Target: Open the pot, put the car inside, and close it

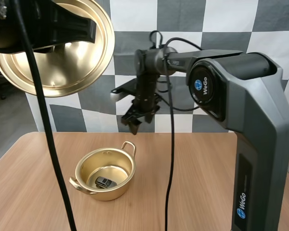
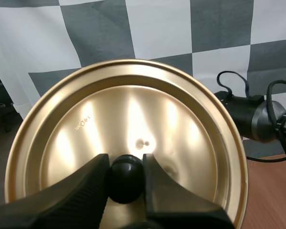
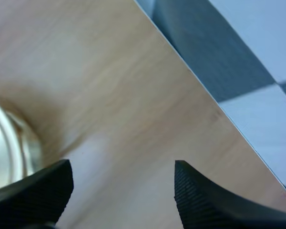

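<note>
Pot stands open and upright on the table. Judged from this, two of three steps are complete: the lid is off and the car is inside. Closing remains.

Lid: held high above the pot and off to its left, tipped on edge with its hollow underside facing out over the table. It needs turning level and lowering onto the rim.

Left gripper: fingers clamped on the lid's black knob, one to each side, a firm pinch.

Right gripper: hangs above the pot's far rim, clear of it, fingers pointing down. They stand well apart with nothing between them; its wrist view shows bare table in the gap and the pot's rim just beside one finger.

Car: a small dark item lying flat on the pot's floor, near the centre. Its long axis runs crosswise to the line between the pot's two handles. Which end is the front cannot be told.
</note>
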